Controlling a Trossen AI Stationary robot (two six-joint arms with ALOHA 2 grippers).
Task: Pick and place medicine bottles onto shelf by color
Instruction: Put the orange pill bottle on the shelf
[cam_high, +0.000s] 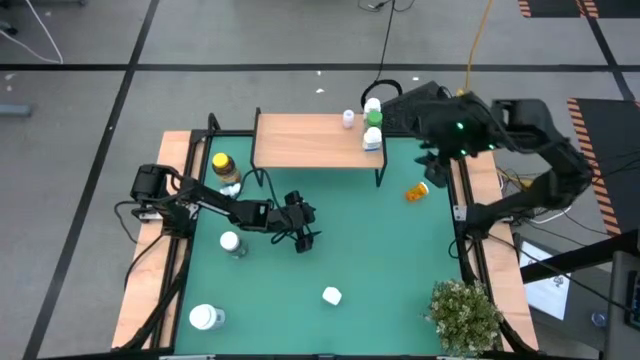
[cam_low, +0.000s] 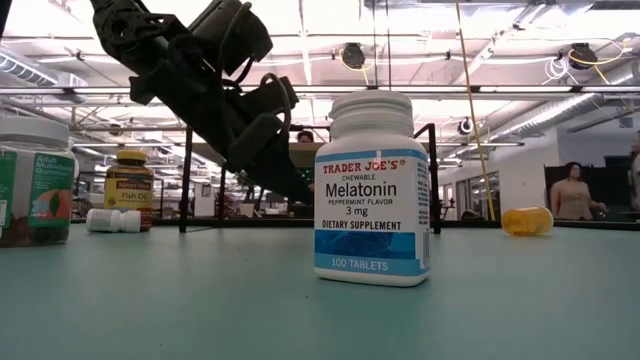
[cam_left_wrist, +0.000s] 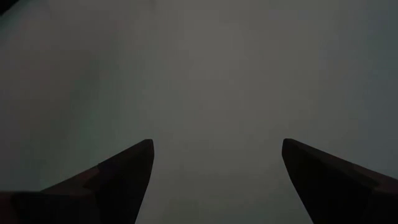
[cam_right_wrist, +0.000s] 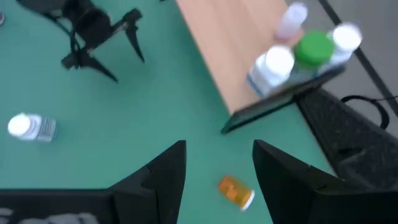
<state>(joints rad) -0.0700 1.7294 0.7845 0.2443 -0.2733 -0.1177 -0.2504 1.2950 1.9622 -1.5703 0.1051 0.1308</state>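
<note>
Medicine bottles are spread over the green table top (cam_high: 370, 250) and the low light-wood shelf on thin black legs (cam_high: 300, 140). Four stand at the shelf's 3 o'clock end: a white bottle with a blue label (cam_high: 371, 139), a green-capped bottle (cam_high: 374, 117), a white-capped bottle (cam_high: 372, 104) behind it, and a small pale bottle (cam_high: 348, 119).

On the table, an amber fish-oil bottle with a yellow cap (cam_high: 223, 164) stands at 10 o'clock, a small white bottle (cam_high: 231, 189) lying just beside it. An orange bottle (cam_high: 417, 190) lies at 2 o'clock. A white melatonin bottle (cam_high: 332, 295) stands at 6 o'clock, a white bottle (cam_high: 232, 243) at 7 o'clock, and a white-capped gummies bottle (cam_high: 206, 317) at 9 o'clock.

The left gripper (cam_high: 303, 234) points down near the centre, fingers (cam_left_wrist: 124, 168) apart and empty. The right gripper (cam_right_wrist: 217, 165) hangs at 2 o'clock above the orange bottle, fingers spread, holding nothing.
</note>
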